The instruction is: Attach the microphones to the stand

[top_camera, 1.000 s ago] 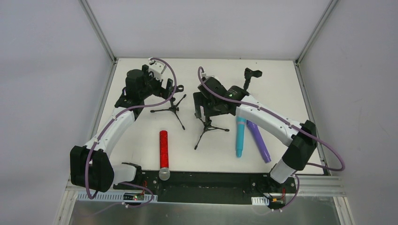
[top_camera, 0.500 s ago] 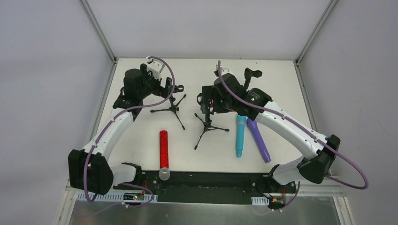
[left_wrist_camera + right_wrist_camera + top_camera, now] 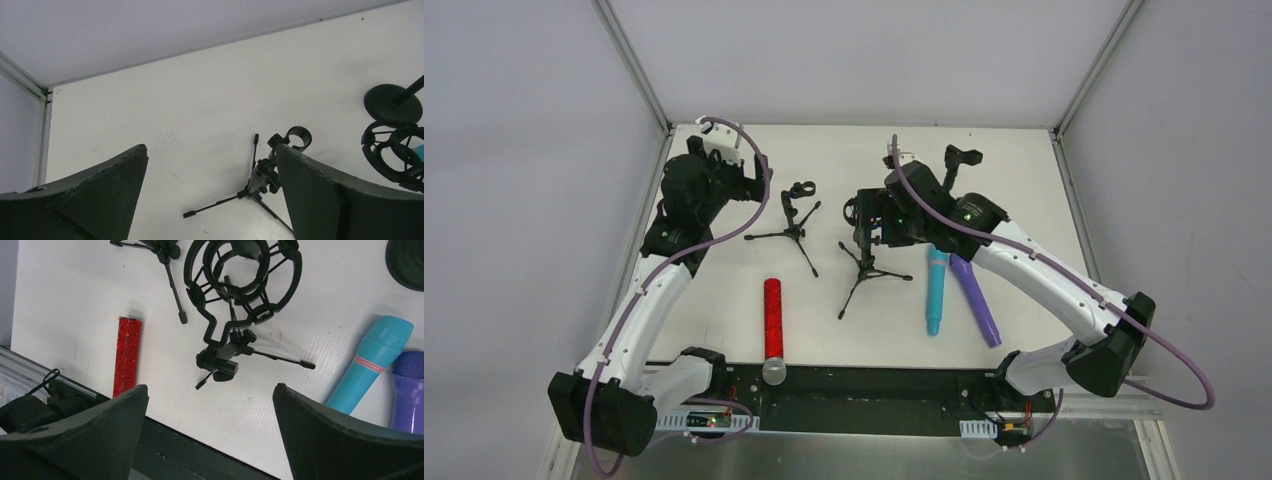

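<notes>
Top external view showed the three microphones lying flat on the table [image 3: 724, 300], none of them yet on a stand. The red microphone [image 3: 773, 318] lay in the lower centre of the frame with its silver head toward the bottom edge. The cyan microphone [image 3: 935, 292] and the purple microphone [image 3: 975, 300] lay close side by side at centre right. I judged that they lay there loose, waiting to be picked up. Three stands stood upright so that their holders faced up: a tripod with a small clip [image 3: 793, 222] in the upper centre, a tripod with a ring cage [image 3: 864, 255] just right of it, and a round-base stand [image 3: 952, 170] in the upper right. No box or tray was in view. The holders were the nearest thing to containers, and each one was empty. The left gripper [image 3: 210, 150] hung at the upper left, apart from the clip tripod, with its jaws spread wide and nothing between them. The right gripper [image 3: 210, 387] hung above the cage tripod, equally wide apart and empty. From there it seemed placed to go for the cyan microphone nearby, but this was only my guess.
</notes>
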`<state>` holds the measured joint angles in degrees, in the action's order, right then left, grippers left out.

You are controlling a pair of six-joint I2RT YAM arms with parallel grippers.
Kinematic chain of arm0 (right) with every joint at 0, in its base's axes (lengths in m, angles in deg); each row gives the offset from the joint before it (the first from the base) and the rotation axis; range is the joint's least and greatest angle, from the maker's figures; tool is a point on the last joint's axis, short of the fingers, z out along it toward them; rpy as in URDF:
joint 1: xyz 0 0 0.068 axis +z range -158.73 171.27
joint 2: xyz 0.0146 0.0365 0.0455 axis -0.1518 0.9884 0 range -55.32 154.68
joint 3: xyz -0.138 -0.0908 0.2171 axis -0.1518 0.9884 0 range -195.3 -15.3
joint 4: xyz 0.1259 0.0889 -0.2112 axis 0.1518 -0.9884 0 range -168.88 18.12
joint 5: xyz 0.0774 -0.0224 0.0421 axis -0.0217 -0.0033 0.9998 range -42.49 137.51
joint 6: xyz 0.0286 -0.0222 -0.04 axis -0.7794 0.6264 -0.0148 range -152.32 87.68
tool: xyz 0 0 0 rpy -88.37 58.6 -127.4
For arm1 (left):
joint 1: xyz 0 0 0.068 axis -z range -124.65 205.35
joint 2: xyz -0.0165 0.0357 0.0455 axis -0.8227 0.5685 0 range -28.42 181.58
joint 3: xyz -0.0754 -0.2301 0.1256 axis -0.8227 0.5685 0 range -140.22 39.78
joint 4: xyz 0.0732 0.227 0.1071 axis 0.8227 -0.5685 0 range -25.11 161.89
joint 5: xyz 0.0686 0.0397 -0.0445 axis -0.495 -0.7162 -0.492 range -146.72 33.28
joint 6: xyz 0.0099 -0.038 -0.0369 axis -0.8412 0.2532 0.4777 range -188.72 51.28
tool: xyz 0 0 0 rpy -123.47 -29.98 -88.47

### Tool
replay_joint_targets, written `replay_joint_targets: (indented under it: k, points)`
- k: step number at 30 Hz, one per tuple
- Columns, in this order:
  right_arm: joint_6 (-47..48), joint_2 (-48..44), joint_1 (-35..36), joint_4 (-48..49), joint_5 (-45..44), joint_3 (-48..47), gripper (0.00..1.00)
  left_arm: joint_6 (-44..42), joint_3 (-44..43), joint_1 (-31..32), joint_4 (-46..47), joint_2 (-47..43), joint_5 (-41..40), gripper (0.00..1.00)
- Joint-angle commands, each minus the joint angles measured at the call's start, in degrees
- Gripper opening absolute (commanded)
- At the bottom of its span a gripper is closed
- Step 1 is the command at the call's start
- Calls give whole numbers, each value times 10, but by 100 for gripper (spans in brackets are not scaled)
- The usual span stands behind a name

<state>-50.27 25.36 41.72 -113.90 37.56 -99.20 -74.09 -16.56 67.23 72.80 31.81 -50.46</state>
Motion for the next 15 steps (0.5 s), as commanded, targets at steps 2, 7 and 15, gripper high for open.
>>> replay_joint_targets:
  k: [2, 7, 15]
  points:
    - [-8, -45, -1, 11, 8, 31, 99, 75, -24, -6, -31, -34, -38, 98]
    - [-11, -81, -4, 15, 11, 74, 99, 154, -22, -6, -112, -59, -19, 99]
    - [-41, -135, -19, 48, 79, 161, 99, 350, 61, -6, -226, -125, 16, 99]
